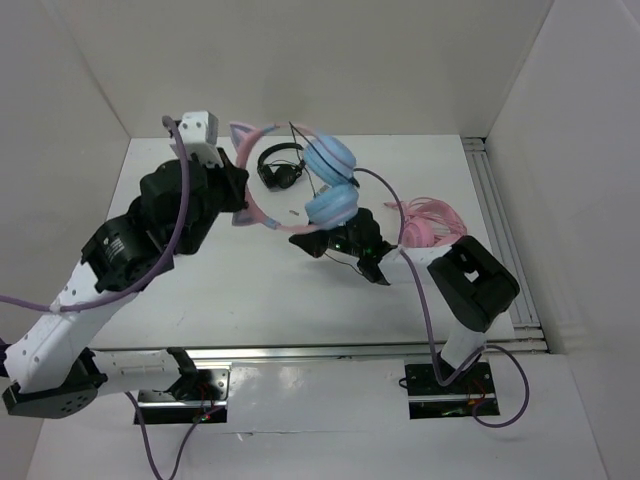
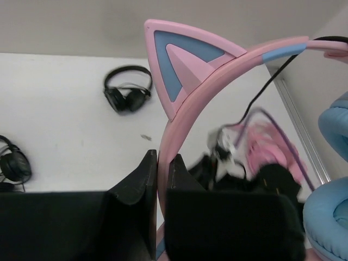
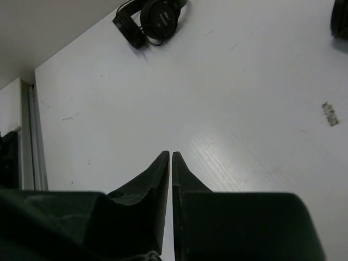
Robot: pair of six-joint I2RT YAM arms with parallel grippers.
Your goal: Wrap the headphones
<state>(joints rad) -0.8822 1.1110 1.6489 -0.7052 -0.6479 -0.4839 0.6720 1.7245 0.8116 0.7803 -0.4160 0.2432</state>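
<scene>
Pink-banded headphones (image 1: 329, 159) sit clamped in the raised left gripper (image 2: 161, 159).

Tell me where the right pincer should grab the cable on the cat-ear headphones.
Probably the thin black cable where it crosses the open arch of the headphones, held raised by the left pincer at the headband. Approach from beside the blue ear cups, jaws across the strand: it hangs free there.
</scene>
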